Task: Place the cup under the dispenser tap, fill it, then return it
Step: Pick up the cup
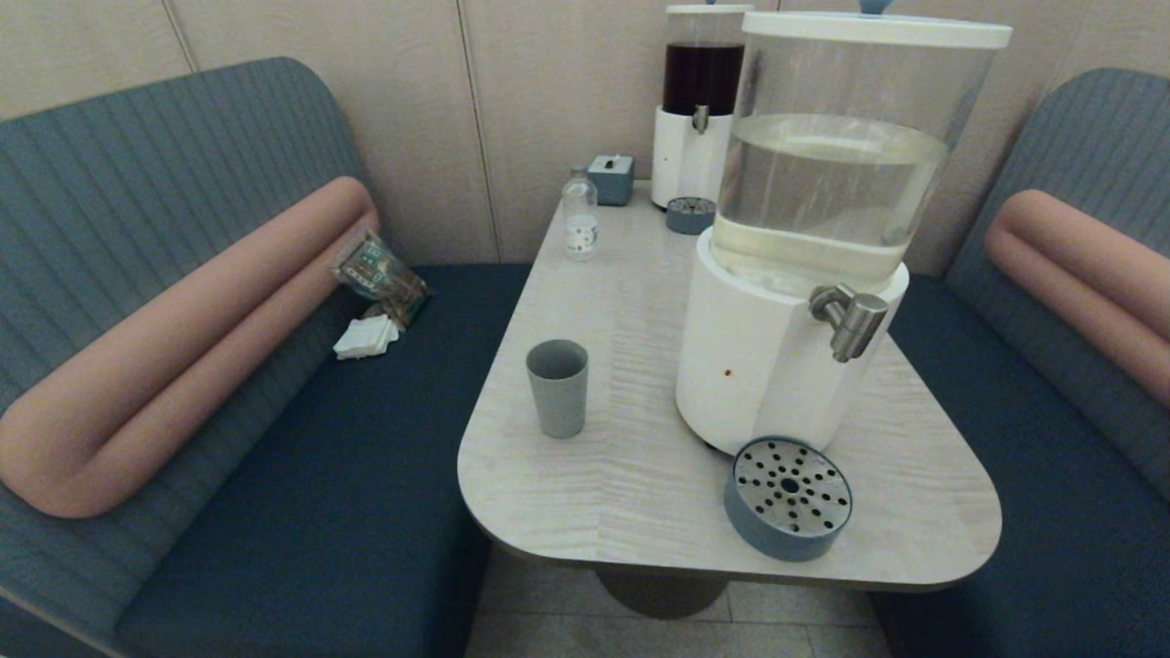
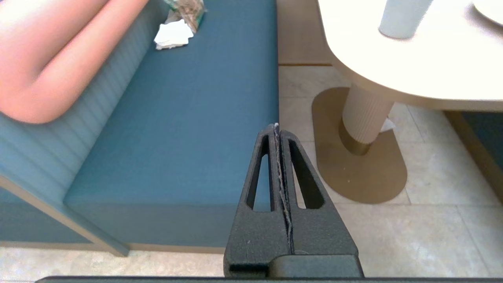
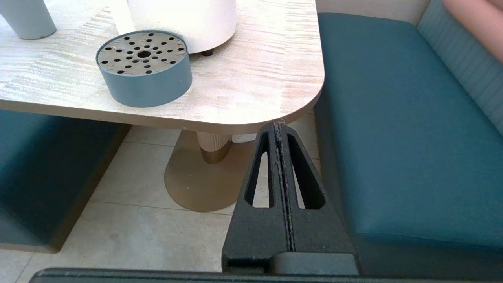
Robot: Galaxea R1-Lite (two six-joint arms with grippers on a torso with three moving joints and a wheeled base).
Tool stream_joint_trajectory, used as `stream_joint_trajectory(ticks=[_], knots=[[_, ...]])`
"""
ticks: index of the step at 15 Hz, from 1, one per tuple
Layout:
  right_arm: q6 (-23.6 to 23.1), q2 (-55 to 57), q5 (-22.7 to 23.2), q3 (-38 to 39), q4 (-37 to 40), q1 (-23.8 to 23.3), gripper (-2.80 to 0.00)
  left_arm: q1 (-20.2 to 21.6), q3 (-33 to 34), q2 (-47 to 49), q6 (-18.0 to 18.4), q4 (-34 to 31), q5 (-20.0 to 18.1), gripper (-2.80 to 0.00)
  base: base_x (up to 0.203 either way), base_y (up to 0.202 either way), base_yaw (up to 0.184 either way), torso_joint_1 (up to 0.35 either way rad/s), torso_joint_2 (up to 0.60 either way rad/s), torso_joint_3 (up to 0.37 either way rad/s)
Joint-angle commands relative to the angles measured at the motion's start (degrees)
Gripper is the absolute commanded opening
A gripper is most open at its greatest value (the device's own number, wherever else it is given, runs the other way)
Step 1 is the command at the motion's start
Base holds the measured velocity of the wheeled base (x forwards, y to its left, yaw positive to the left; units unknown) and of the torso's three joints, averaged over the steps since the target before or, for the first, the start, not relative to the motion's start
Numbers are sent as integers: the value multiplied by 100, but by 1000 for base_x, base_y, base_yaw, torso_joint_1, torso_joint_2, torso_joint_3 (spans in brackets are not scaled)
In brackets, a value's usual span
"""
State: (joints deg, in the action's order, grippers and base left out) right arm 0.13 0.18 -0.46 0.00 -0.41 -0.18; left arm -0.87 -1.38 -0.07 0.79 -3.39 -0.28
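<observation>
The grey-blue cup (image 1: 557, 387) stands upright on the table's left side, away from the big white-based dispenser (image 1: 777, 366). Its brushed-metal tap (image 1: 850, 320) juts out above the round perforated drip tray (image 1: 788, 498), which is bare. Neither arm shows in the head view. My left gripper (image 2: 276, 127) hangs shut and empty above table height, over the floor beside the left bench; the cup's base (image 2: 401, 19) shows far beyond it. My right gripper (image 3: 278, 125) is shut and empty too, just in front of the table's near right corner, with the drip tray (image 3: 144, 68) and the cup's base (image 3: 27, 19) beyond it.
At the table's far end stand a clear plastic bottle (image 1: 579, 214), a small blue box (image 1: 611, 178), a dark-liquid dispenser (image 1: 696, 100) and its small tray (image 1: 690, 215). Blue benches flank the table (image 1: 622, 475); a snack packet (image 1: 379, 274) and napkins (image 1: 366, 338) lie on the left bench.
</observation>
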Motion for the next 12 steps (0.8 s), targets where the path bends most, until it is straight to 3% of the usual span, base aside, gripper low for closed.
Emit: stream_joint_trajectory(ticks=[1,6,9,12], knots=[[5,-1,2,0,-2,1,-280,0,5,-1,-51,31,20,-280,0,0,0,0,0,0],[5,-1,2,0,-2,1,-280,2,-259,10,11,34,-3,-280,0,0,0,0,0,0],[5,-1,2,0,-2,1,-280,-3,-1517,866,-160,111,-152,-280,0,0,0,0,0,0],[5,-1,2,0,-2,1,-280,-37,-2977,2950,-622,483,-336,-280,0,0,0,0,0,0]])
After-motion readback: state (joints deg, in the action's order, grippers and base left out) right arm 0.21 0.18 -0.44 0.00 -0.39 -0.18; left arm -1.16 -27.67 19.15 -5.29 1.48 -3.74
